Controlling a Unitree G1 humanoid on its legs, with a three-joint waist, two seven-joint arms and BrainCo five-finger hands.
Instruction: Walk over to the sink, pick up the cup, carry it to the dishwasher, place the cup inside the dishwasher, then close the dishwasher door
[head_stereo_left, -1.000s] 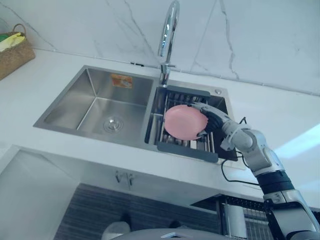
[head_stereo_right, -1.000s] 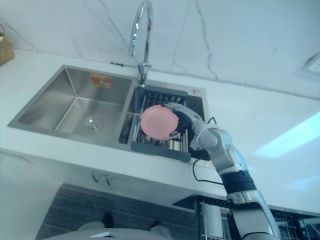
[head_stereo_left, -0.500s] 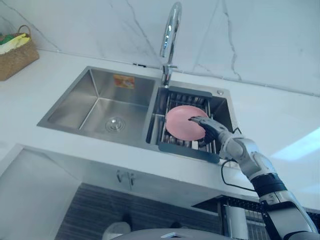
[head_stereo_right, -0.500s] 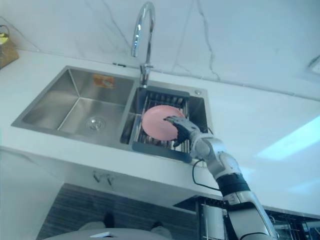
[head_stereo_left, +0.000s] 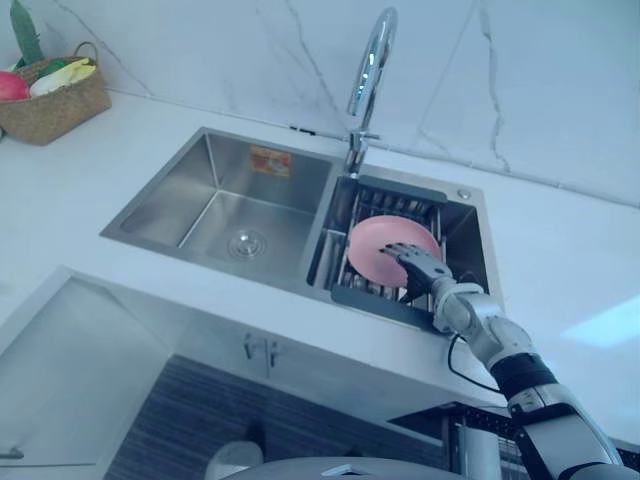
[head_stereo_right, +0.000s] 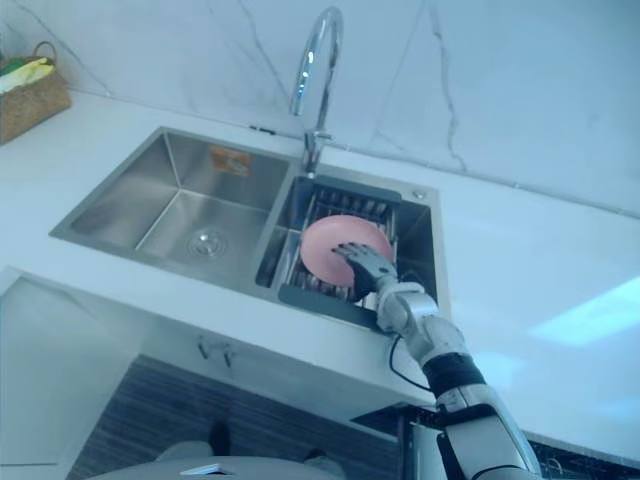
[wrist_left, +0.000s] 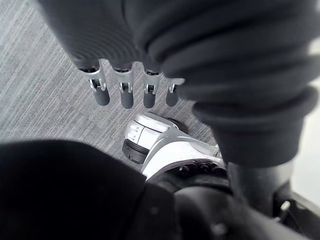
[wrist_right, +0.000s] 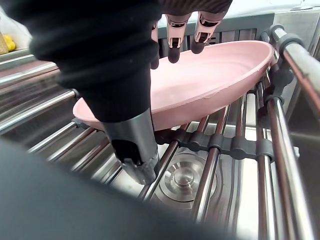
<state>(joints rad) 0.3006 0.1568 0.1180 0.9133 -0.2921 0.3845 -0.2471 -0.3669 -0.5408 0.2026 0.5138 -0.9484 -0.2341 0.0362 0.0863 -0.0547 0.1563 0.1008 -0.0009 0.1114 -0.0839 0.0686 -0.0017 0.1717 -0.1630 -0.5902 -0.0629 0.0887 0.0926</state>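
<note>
A pink shallow dish (head_stereo_left: 383, 243) lies on the metal rack (wrist_right: 220, 145) across the sink's right basin. It shows up close in the right wrist view (wrist_right: 210, 80), tilted, with one edge on the bars. My right hand (head_stereo_left: 421, 266) reaches over its near rim. The straight fingers (wrist_right: 173, 52) rest on the dish's inner face, and the thumb (wrist_right: 135, 160) points down at the bars in front of the rim. Down at my side, the left hand (wrist_left: 125, 92) hangs over grey floor, its fingers relaxed and holding nothing.
A tall chrome faucet (head_stereo_left: 370, 80) stands behind the divide between the two basins. The left basin (head_stereo_left: 230, 200) holds only its drain. A wicker basket (head_stereo_left: 55, 95) sits on the white counter at far left. Below the counter at lower right is a dark wire rack (head_stereo_left: 455, 435).
The view has shifted, so the sink sits further right. The pink dish still lies on the rack, and my right hand has drawn back to its near rim.
</note>
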